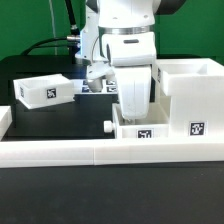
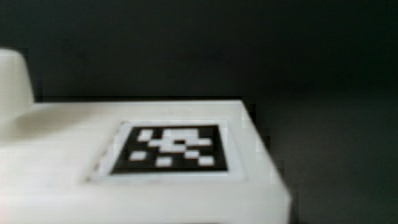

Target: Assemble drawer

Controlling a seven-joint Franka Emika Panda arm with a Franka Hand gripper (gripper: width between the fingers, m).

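Drawer parts, all plain white plastic, are spread over the black tabletop [image 1: 40,190] in three pieces. The large boxy casing [image 1: 190,100] stands at the exterior view's right, hollow at the top, with a black-and-white square tag low on its near face. A small open-top tray [image 1: 45,92] sits well apart at the exterior view's left, turned at a slight angle and showing one tag on each of two walls. The second tray [image 1: 140,128] lies in the middle, just beside the casing. Its front wall has a tag, and a small round knob [image 1: 107,126] sticks out of the end away from the casing. This tray touches the casing.

The end effector [image 1: 133,105] hangs straight down over the middle tray, its lower end at or inside the tray's opening. The spread of its fingers cannot be told.

A long low white border bar [image 1: 100,152] runs along the front, just before the middle tray and casing.

The blurred wrist view shows a flat white surface [image 2: 71,130] bearing one square tag, against darkness.
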